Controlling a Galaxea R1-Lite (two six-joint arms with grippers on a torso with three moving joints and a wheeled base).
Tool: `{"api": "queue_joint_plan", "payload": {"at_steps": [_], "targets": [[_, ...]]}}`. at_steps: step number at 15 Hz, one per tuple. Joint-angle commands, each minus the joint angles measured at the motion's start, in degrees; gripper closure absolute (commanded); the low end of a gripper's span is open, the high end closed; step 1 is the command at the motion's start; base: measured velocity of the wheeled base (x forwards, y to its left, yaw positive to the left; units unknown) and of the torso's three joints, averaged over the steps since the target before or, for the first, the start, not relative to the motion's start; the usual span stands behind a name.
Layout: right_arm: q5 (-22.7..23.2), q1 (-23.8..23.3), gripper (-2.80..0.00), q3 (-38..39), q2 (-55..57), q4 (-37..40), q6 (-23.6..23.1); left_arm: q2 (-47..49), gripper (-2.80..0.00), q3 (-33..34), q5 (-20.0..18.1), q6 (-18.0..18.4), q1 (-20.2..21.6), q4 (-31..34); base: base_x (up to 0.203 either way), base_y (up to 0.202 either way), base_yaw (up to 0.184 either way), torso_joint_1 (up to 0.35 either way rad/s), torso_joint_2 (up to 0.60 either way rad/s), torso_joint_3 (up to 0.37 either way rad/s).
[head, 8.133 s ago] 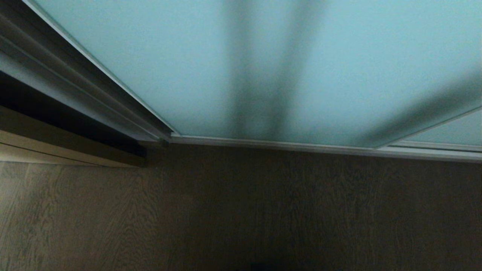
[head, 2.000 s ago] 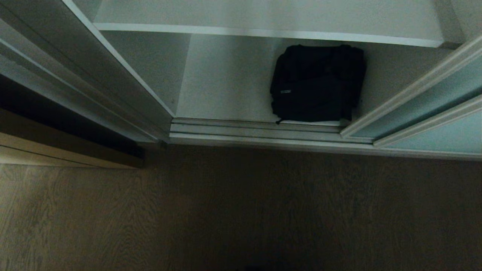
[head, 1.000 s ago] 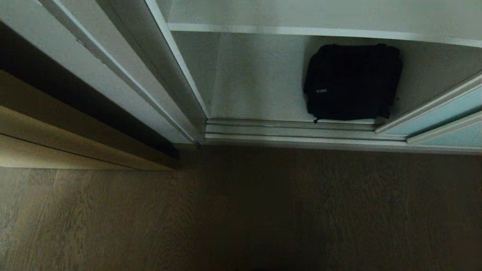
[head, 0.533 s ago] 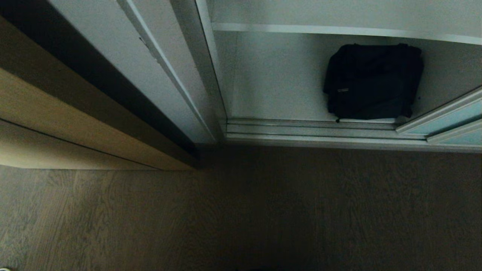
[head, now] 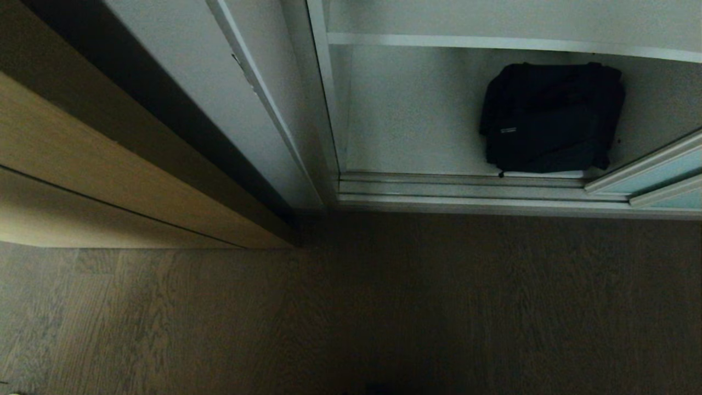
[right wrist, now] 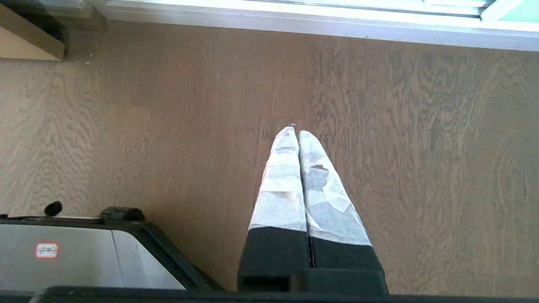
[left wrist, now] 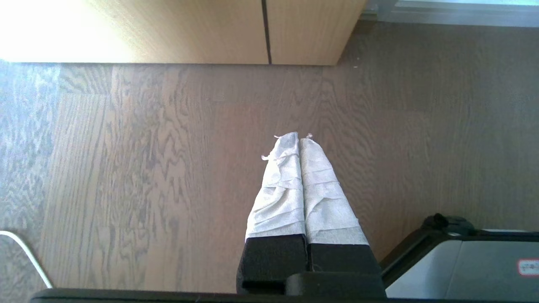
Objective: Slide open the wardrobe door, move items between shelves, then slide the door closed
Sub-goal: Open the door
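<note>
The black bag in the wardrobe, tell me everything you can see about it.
The black bag is a soft, dark fabric piece, roughly square and slumped, with a small pale label on its front near one side. It sits on the wardrobe's white bottom board, under a white shelf, close to the front edge by the floor track. It lies toward the right of the opening, just beside the frame of the sliding wardrobe door. No gripper touches it. Its straps cannot be made out.
</note>
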Motion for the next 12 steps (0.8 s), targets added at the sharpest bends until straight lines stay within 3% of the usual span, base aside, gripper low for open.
{"api": "queue_joint_plan", "payload": {"at_steps": [1,4,10,12], "targets": [[0.03,0.02,0.0,0.0,0.07,-0.02,0.01,0.15,0.0,0.01,0.03,-0.08,-0.01,-0.02,0.0,0.0,0.0,0.0,0.0,0.0],[0.03,0.02,0.0,0.0,0.07,-0.02,0.01,0.15,0.0,0.01,0.03,-0.26,-0.01,-0.02,0.041,0.0,0.0,-0.001,0.0,-0.001],[0.03,0.02,0.0,0.0,0.07,-0.02,0.01,0.15,0.0,-0.08,0.03,-0.35,0.04,-0.02,0.192,0.0,0.002,0.004,0.0,0.003],[0.03,0.02,0.0,0.0,0.07,-0.02,0.01,0.15,0.0,-0.03,0.03,-0.35,0.02,-0.02,0.053,0.0,0.001,0.004,0.0,-0.003]]}}
